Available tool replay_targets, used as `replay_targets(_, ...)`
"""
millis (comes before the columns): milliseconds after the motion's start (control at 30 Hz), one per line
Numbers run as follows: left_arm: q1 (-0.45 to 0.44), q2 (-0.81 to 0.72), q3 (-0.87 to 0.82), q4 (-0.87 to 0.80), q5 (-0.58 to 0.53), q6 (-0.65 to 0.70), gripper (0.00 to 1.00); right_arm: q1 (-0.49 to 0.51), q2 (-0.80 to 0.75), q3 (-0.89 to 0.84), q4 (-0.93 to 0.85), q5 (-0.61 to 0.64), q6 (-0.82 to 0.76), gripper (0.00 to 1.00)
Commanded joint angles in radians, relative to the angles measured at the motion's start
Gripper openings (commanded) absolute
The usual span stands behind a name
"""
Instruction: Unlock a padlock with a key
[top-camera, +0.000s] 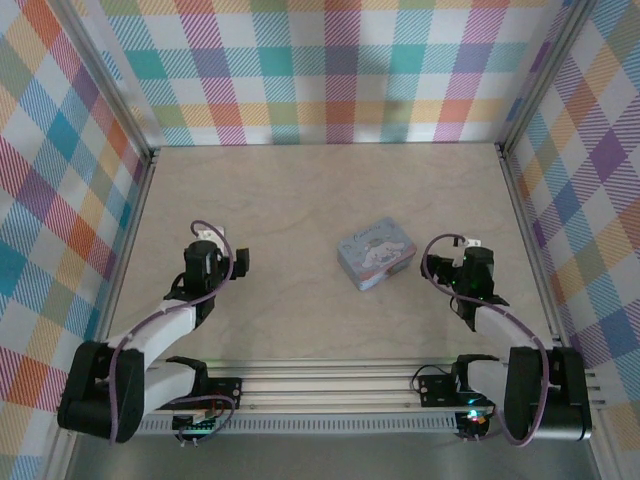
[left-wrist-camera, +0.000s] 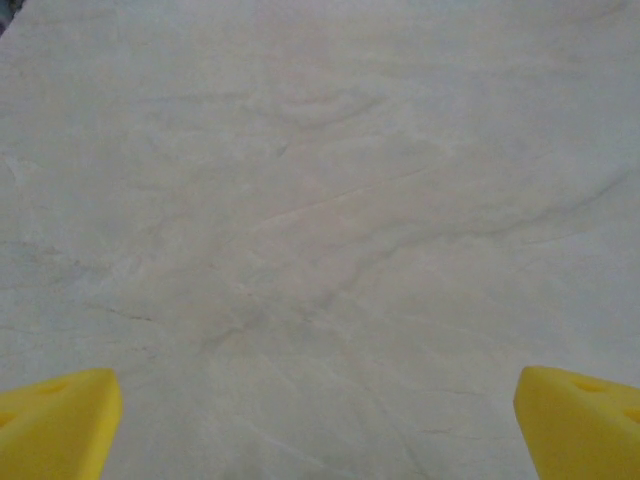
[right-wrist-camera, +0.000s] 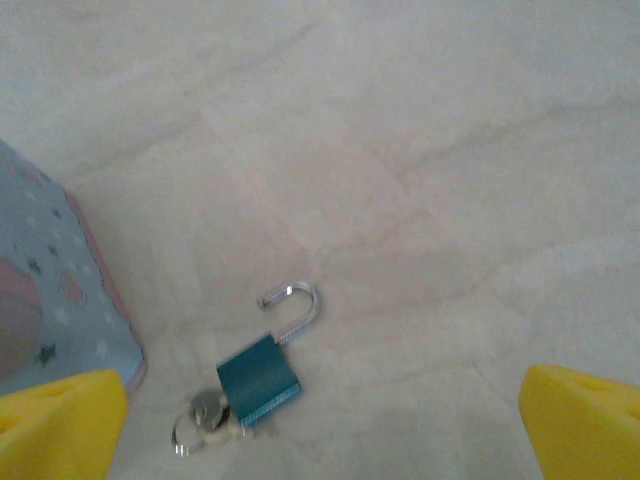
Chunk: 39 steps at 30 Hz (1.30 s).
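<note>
Small teal metal padlock (right-wrist-camera: 258, 380): shackle open, on pale wooden table (right-wrist-camera: 450, 150).
Tiny silver key (right-wrist-camera: 205, 415): at the padlock's base.
Left tool (left-wrist-camera: 320, 425): open, empty.
Right tool (right-wrist-camera: 320, 425): open, empty.

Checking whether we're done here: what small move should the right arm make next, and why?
Probably just lift the right gripper clear. The padlock lies with its shackle swung open, the key sits at its body, and the jaws are spread, holding nothing.

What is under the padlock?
The padlock lies directly on the pale table, shackle open. The key sticks out at its bottom end; its blade, if inside the body, is hidden.
</note>
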Motion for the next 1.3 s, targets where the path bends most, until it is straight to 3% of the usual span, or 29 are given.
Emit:
replay_targets(0,0.026,0.052,-0.035,0.208,0.041,0.038,1.00,-0.004,0.037,-0.019,0.326,-0.012,-0.037,1.00)
replay_targets(233,0.038,0.172,-0.018,0.368,0.135,0.046,1.00,-0.004,0.187,-0.029,0.573,-0.016,-0.040,1.00)
replay_targets(500,0.054,0.330,0.031,0.463,0.096,0.043,1.00,-0.003,0.431,-0.029,0.827,-0.043,-0.060,1.00)
replay_targets(633,0.078,0.388,0.037,0.498,0.105,0.017,1.00,-0.003,0.417,0.062,0.640,0.027,-0.034,1.00)
replay_targets(700,0.101,0.416,0.044,0.507,0.129,-0.003,1.00,0.009,0.427,0.118,0.537,0.002,-0.064,1.00)
replay_targets(1267,0.113,0.418,0.056,0.486,0.145,-0.014,1.00,0.013,0.425,0.117,0.535,-0.006,-0.074,1.00)
